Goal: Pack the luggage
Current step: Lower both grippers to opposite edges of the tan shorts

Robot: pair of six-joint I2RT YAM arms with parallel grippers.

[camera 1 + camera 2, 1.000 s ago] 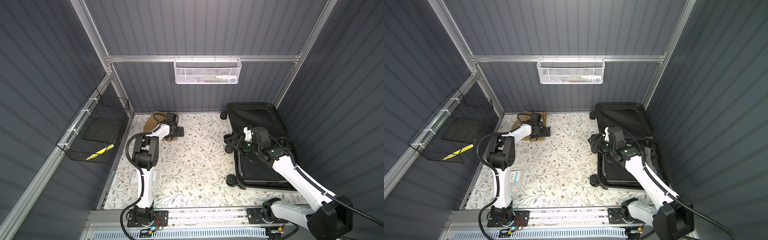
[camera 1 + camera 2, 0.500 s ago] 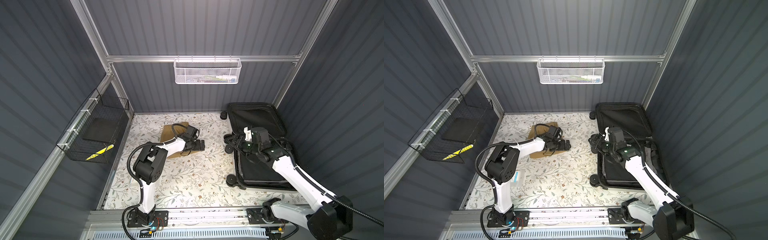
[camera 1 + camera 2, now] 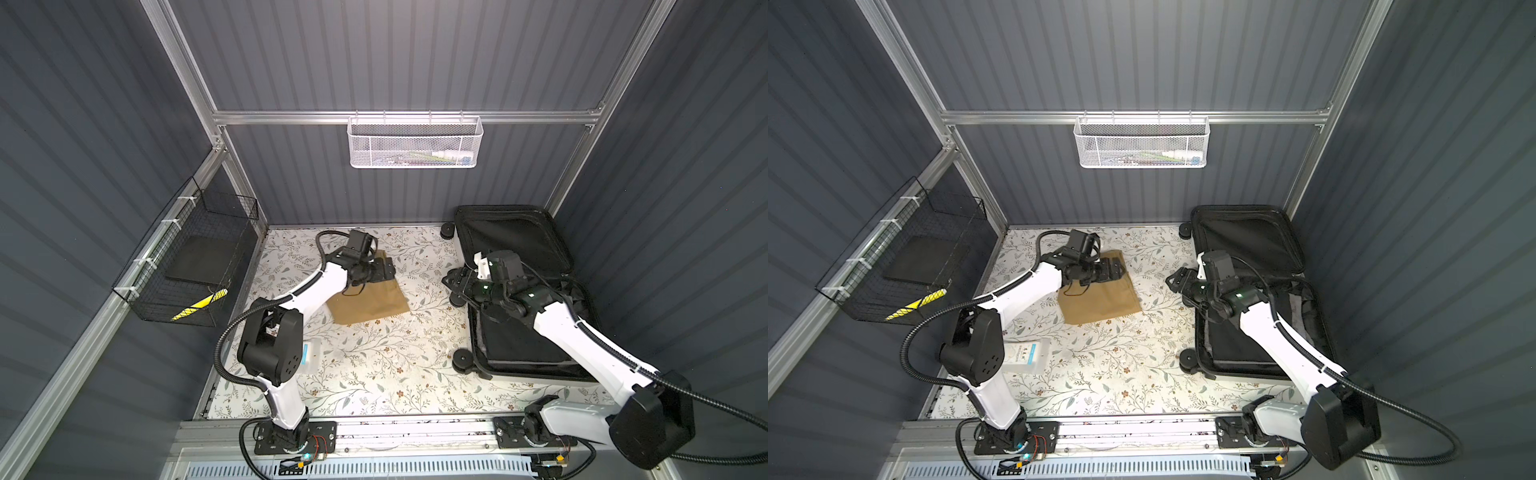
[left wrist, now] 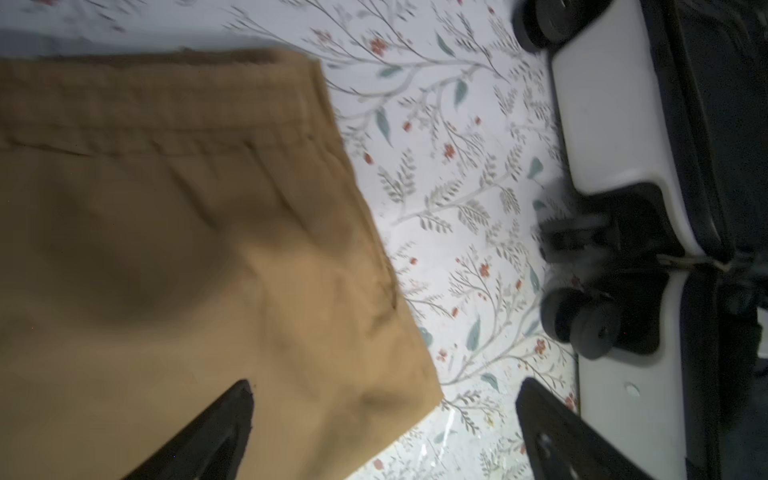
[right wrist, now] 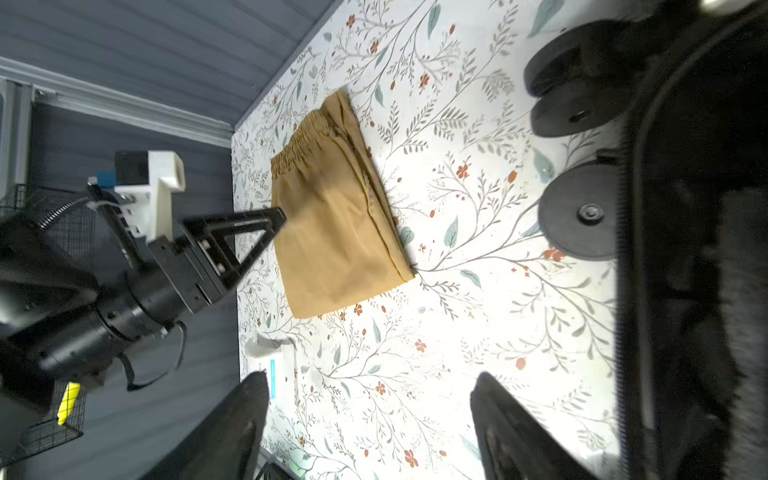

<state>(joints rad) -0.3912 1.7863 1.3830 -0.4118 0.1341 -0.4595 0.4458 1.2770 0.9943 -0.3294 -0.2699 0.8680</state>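
In a top view the luggage (image 3: 513, 237) lies open at 3 o'clock on the floral mat (image 3: 374, 374), black lining up. The right gripper (image 3: 453, 280) hangs at its 9 o'clock edge beside a wheel (image 5: 582, 220), jaws apart and empty. The left gripper (image 4: 386, 386), jaws wide apart, is over the 12 o'clock end of the folded tan shorts (image 3: 370, 303), gripping nothing.

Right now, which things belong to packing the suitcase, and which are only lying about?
For the job: open suitcase; folded brown shorts, by the left tool.
Lying about: white mesh basket; black wire basket; plastic packet, perhaps.
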